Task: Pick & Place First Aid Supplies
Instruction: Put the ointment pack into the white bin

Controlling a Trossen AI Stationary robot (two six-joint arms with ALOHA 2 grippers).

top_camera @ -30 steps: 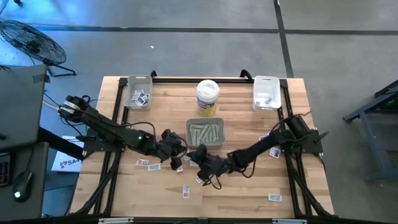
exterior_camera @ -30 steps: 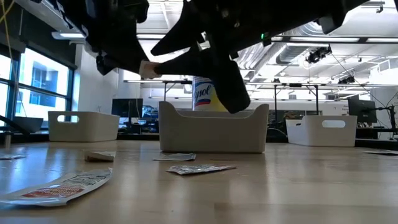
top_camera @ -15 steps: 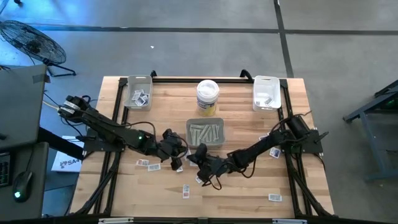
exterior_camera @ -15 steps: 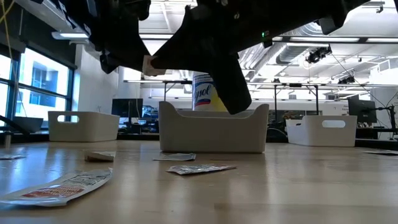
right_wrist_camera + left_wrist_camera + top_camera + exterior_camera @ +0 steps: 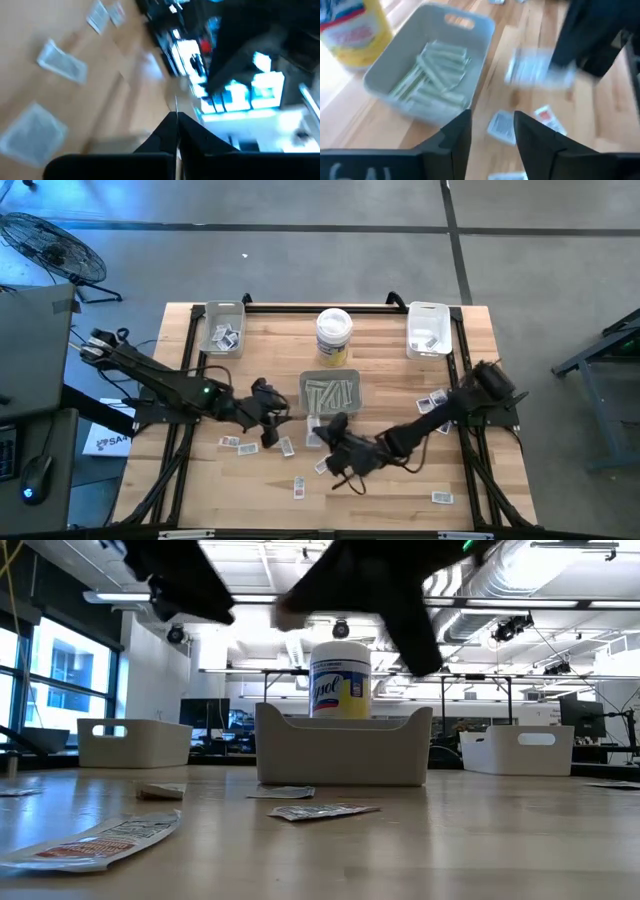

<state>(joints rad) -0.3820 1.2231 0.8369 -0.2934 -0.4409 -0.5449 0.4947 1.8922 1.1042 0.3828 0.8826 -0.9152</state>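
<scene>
Several flat paper packets (image 5: 232,442) lie scattered on the grained wooden table (image 5: 390,490); long pale strips fill the smooth grey rectangular tray (image 5: 331,394) at centre. The left gripper (image 5: 270,418) hovers just left of that tray, dark fingers parted and empty. The right gripper (image 5: 334,442) sits below the tray, fingers pinched together; a held packet cannot be told.

You see a yellow-labelled white tub (image 5: 334,336) behind the grey centre tray (image 5: 331,396), two white corner trays, on the wooden table (image 5: 400,480).
</scene>
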